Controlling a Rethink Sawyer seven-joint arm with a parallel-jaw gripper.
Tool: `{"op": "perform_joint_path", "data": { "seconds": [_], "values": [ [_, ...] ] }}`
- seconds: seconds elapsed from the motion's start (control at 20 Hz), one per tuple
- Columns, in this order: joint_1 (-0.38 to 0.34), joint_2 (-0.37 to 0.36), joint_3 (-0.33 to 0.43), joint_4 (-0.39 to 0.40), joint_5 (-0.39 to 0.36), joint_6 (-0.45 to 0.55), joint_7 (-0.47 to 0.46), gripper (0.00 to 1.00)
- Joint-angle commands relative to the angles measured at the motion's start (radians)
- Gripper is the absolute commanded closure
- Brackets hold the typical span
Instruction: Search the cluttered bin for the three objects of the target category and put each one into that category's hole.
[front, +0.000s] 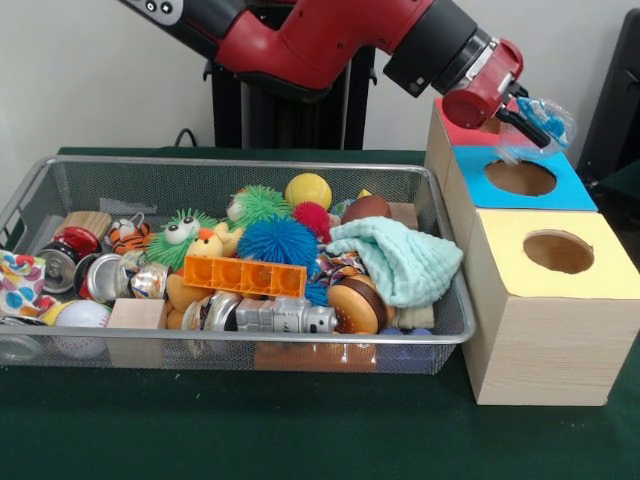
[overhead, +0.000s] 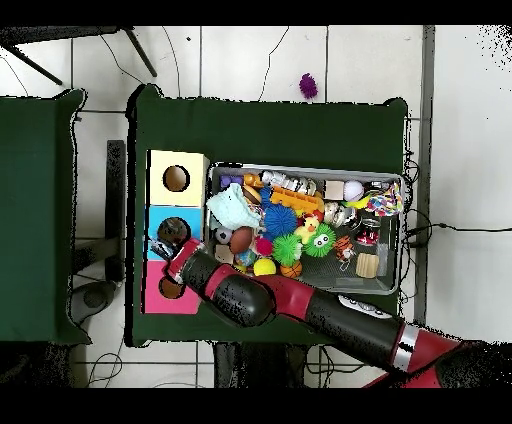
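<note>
No legible writing anywhere. Green-clothed bench (front: 300, 430), pale wall behind, tiled floor (overhead: 260, 60). Gripper (front: 540, 115) over blue-topped box (front: 520, 180), fingers grasping a translucent blue item (front: 550, 112). Wire-mesh bin (front: 240, 345) full.

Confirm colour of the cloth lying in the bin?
Pale mint-green cloth, at the wire bin's end nearest the boxes; front view shows it best.

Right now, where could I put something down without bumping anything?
The bare green tablecloth in front of the silver wire-mesh basket and the wooden yellow-topped box is free. The basket itself is packed with toys.
</note>
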Motion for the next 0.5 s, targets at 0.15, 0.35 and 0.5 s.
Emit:
{"op": "perform_joint_path", "data": {
  "seconds": [0.15, 0.35, 0.5],
  "values": [
    [-0.075, 0.173, 0.002, -0.214, -0.191, -0.01, 0.15, 1.0],
    [-0.082, 0.195, 0.006, -0.232, -0.24, -0.006, 0.159, 1.0],
    [-0.073, 0.186, 0.015, -0.239, -0.254, -0.015, 0.176, 1.0]
  ]
}}
